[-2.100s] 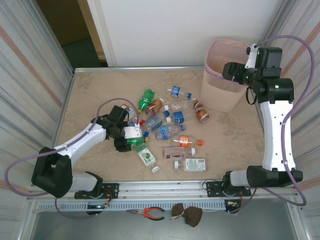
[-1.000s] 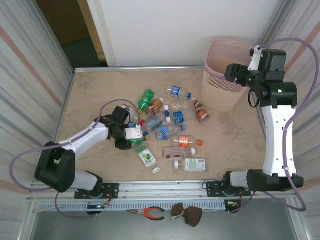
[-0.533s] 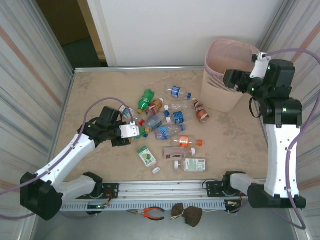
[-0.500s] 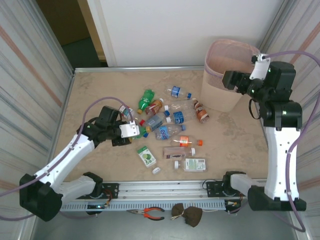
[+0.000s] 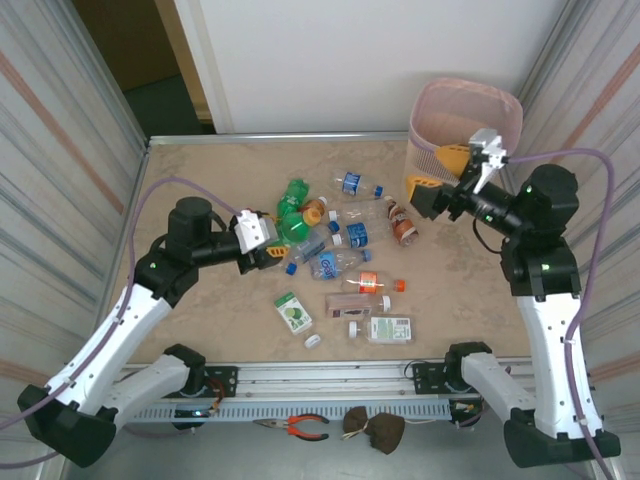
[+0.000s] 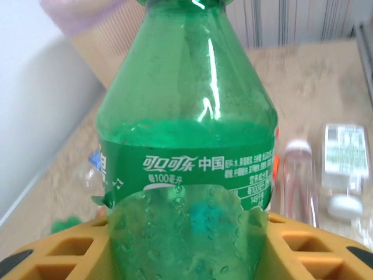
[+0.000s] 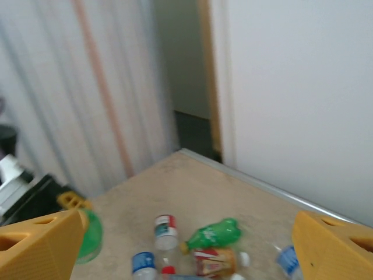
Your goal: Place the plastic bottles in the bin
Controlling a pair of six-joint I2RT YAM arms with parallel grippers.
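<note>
My left gripper (image 5: 268, 243) is shut on a green plastic bottle (image 5: 292, 229), held above the table left of the pile. In the left wrist view that green bottle (image 6: 186, 134) sits between the yellow fingers (image 6: 52, 256), neck pointing away. The other plastic bottles (image 5: 345, 240) lie scattered mid-table, among them a green one (image 5: 293, 192), which the right wrist view also shows lying on its side (image 7: 214, 233). The pale pink bin (image 5: 497, 105) stands at the back right. My right gripper (image 5: 436, 173) hovers open and empty in front of the bin, facing the pile.
Two flat green-labelled bottles (image 5: 292, 312) (image 5: 388, 328) with white caps (image 5: 311, 340) lie near the front edge. Pliers (image 5: 300, 427) rest below the front rail. Walls close in on the table at left and right.
My left arm has lifted the green bottle off the table and swung it up and to the right. My right arm moved up from beside the bin toward the pile, its jaws opening wider.
</note>
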